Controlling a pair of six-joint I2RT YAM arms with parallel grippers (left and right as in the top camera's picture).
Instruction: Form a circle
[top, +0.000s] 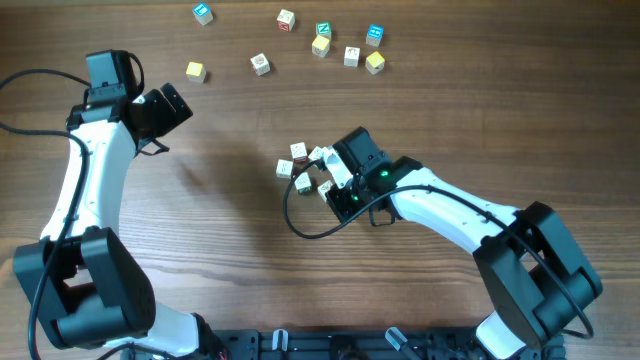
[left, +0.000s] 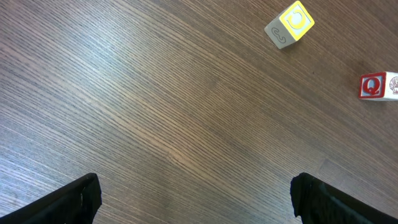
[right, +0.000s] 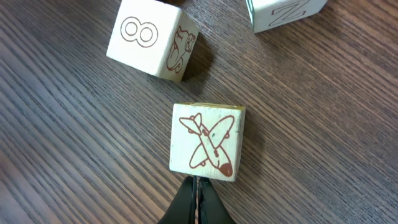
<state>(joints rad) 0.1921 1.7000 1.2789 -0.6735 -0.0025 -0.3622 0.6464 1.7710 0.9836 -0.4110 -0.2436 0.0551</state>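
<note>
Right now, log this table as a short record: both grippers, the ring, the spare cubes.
left gripper: open, empty, above bare table
right gripper: shut, tips right at the airplane cube
ring: small cubes bunched mid-table, beside the right gripper
spare cubes: scattered along the far edge

Dark wood-grain table (top: 230, 230) is laid out across the whole view. Up at the far edge, loose cubes are scattered: a blue-faced cube (top: 203, 13), a red-faced cube (top: 286, 18), a green-faced cube (top: 323, 30), a yellow cube (top: 195, 71) set apart to the left. Near the middle, a cluster of pale cubes (top: 298, 151) is gathered close. Up close, an airplane cube (right: 208, 142) is seen flat on the wood, with a cube marked 8 (right: 152, 43) just beyond it, not touching, and a Z cube (right: 286, 11) cut off at the top edge.
</note>
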